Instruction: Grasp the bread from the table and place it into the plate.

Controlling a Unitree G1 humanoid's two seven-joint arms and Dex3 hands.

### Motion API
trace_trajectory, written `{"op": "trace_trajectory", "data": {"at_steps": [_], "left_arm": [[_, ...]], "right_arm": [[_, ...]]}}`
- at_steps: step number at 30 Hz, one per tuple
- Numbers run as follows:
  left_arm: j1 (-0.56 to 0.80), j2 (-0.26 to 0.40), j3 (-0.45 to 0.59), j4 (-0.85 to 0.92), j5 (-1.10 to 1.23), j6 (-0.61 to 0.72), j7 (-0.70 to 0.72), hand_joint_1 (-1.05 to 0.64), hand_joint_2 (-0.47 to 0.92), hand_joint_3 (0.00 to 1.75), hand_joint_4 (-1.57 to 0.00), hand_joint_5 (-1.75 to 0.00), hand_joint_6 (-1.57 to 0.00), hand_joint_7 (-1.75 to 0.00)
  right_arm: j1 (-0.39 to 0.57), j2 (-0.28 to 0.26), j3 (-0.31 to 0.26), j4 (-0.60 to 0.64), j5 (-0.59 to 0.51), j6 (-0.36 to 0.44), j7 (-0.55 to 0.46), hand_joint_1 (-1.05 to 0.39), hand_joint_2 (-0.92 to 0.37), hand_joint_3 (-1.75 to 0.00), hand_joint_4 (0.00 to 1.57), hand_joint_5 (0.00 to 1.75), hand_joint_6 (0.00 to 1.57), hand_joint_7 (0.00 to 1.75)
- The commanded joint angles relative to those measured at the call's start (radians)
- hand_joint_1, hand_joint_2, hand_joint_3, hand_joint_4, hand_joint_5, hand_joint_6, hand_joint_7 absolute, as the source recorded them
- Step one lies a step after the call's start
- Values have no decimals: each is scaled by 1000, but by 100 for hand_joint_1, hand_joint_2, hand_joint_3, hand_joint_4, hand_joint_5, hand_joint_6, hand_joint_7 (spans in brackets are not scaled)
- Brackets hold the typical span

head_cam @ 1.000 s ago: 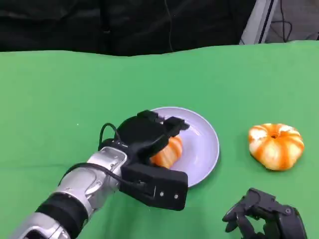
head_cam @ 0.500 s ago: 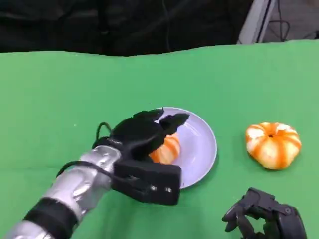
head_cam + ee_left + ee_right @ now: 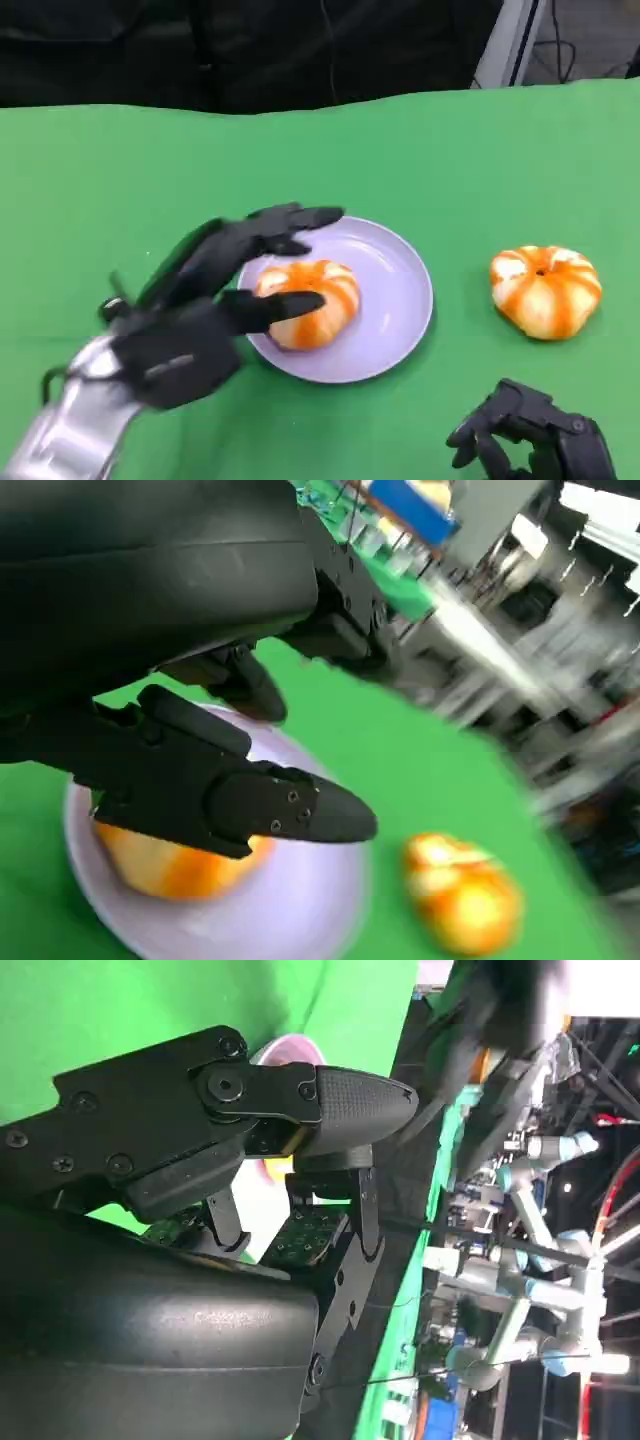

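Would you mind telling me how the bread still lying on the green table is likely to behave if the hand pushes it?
The bread on the table looks round and domed, so a sideways push may roll or tip it. Its glazed orange-and-white surface seems smooth, so fingers might slip. It looks light for its size, and the green cloth may grip its underside rather than let it slide.

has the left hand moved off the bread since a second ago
Yes. The left hand has lifted up off the bread, which sits on the plate.

Left robot hand [image 3: 215,300] motion-blurred.
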Motion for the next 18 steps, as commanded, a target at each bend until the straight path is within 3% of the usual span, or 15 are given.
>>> {"op": "trace_trajectory", "data": {"at_steps": [1,6,7,8,9,10,11,13,18], "left_arm": [[75,18,54,-84,-60,22,-46,-25,92,15,-73,-104,-91,-23],[107,4,79,-119,-70,36,-60,-19,92,14,-75,-106,-95,-24],[187,-7,110,-174,-96,11,-39,-17,92,14,-75,-107,-96,-24],[253,-15,135,-221,-117,-6,-24,-7,75,57,-80,-124,-98,-52],[297,-22,152,-254,-129,-14,-16,-3,61,88,-81,-131,-92,-74],[322,-28,163,-276,-135,-16,-14,0,51,109,-82,-136,-87,-90],[328,-32,167,-284,-134,-11,-18,1,48,116,-82,-138,-86,-95],[366,-42,183,-311,-157,-4,-24,2,45,121,-82,-139,-84,-100],[460,-59,213,-382,-244,43,-48,5,60,114,-77,-159,-77,-126]], "right_arm": [[14,-7,-1,-22,-2,0,-4,-69,-85,-55,87,148,93,116],[17,-7,1,-27,-1,5,-3,-69,-84,-56,87,148,93,116],[19,-6,1,-29,-2,5,-4,-69,-84,-56,87,148,93,116],[21,-5,2,-31,-3,5,-4,-69,-84,-56,87,148,93,116],[23,-5,3,-32,-3,5,-4,-69,-84,-56,87,149,93,116],[24,-5,3,-34,-3,5,-5,-69,-84,-56,87,149,93,116],[24,-4,3,-34,-3,6,-4,-69,-84,-56,87,149,93,116],[22,-5,2,-32,-3,4,-4,-69,-84,-56,87,149,93,116],[17,-7,-1,-27,-6,0,-6,-69,-85,-55,87,148,92,116]]}}
